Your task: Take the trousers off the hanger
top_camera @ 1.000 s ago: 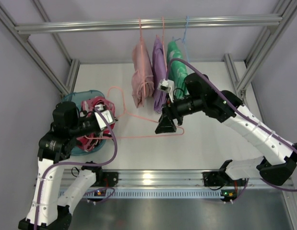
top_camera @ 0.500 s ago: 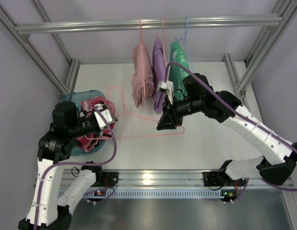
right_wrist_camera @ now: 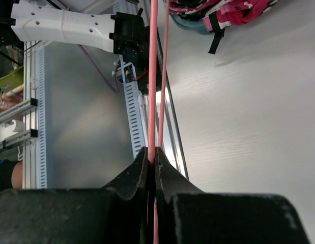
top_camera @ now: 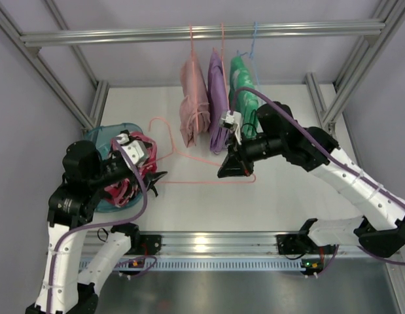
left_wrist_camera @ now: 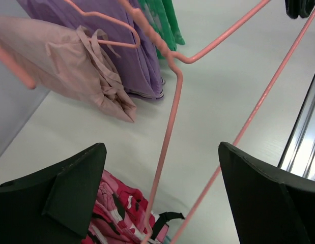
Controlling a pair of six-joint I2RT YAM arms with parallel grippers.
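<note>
The right end effector (top_camera: 232, 167) (right_wrist_camera: 151, 152) is clamped on the hanger (top_camera: 202, 181) (right_wrist_camera: 152, 76). In the right wrist view its two dark fingers are pressed together on the thin salmon-pink wire. A second run of the same wire is seen just beside the gripped one.

From this grip the hanger is stretched leftward, well above the white worktop (top_camera: 287, 196), with its hook end pointed toward the far left.

The left end effector (top_camera: 154, 183) (left_wrist_camera: 162, 147) is spread wide apart and nothing is gripped by it. In the left wrist view two wires of the hanger (left_wrist_camera: 170, 117) are seen running through the gap between the fingers and converging at the trousers (left_wrist_camera: 121, 208).

The trousers (top_camera: 127, 173) (right_wrist_camera: 233, 12) are bunched in a blue basin (top_camera: 97, 136) at the left of the worktop, just behind the left end effector. Whether the fabric is threaded on the wire cannot be told.

Farther back, a pale pink garment (top_camera: 191, 104), a purple garment (top_camera: 217, 98) and a green garment (top_camera: 243, 85) are hung from the overhead rail (top_camera: 202, 31).
</note>
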